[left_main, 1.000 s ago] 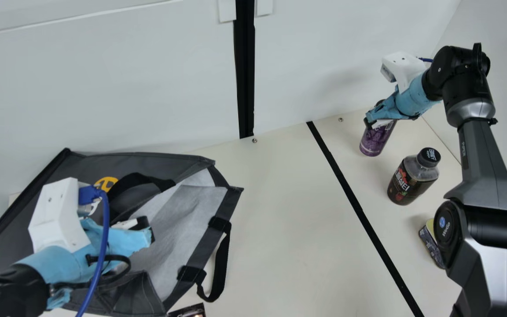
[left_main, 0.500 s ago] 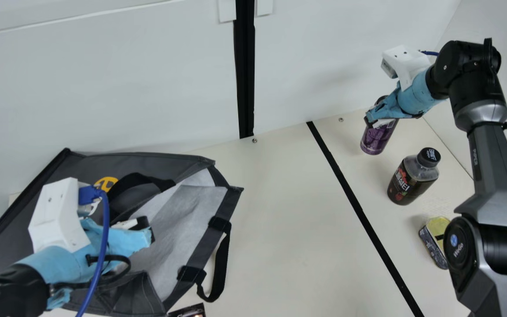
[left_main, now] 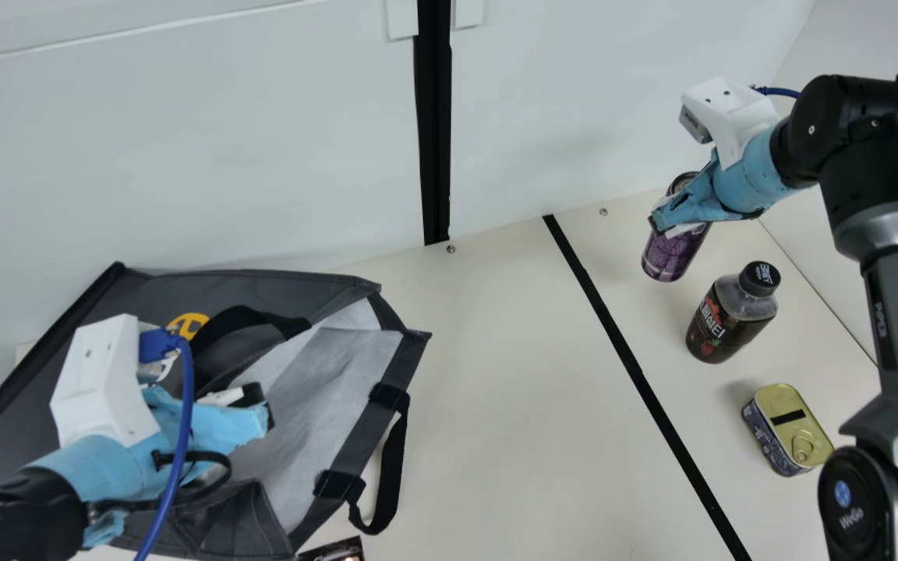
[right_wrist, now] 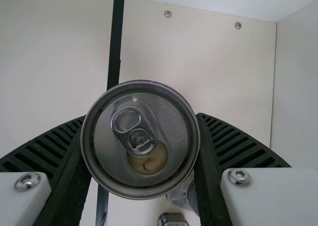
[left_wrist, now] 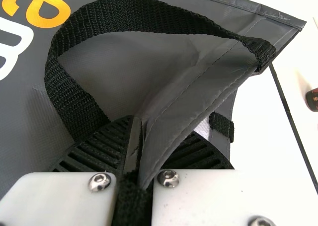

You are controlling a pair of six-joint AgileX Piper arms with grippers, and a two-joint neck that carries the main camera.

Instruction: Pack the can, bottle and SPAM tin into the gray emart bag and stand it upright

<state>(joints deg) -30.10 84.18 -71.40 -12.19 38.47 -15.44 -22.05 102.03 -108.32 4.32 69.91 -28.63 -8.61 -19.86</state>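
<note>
Gray emart bag (left_main: 145,292): it lies down on the table (left_main: 511,405), at the left part of the main view, with its open mouth toward the right of that view and the pale lining visible.
Left end effector (left_main: 262,409): it is over the bag and has a fold of the dark bag cloth pinched between its two fingers, as the left wrist view shows.
Small dark object (left_main: 334,551): it is at the lower edge of the main view, just beside the bag; what it is, I cannot tell.
Black handle (left_main: 391,475): it hangs from the rim of the bag mouth, on the right side.
Black stripe (left_main: 628,358): it runs slantwise on the table, between the bag and the three items.
Right end effector (left_main: 659,220): it grasps the can, with one finger on each side.
Can (left_main: 671,253): it is purple, near the wall, leaning a little; whether its base touches the table, I cannot tell.
Bottle (left_main: 730,319): it stands upright with its black cap, between the can and the tin, apart from both.
SPAM tin (left_main: 790,428): it rests on the table, outside the bag, with the ring-pull lid upward.
</note>
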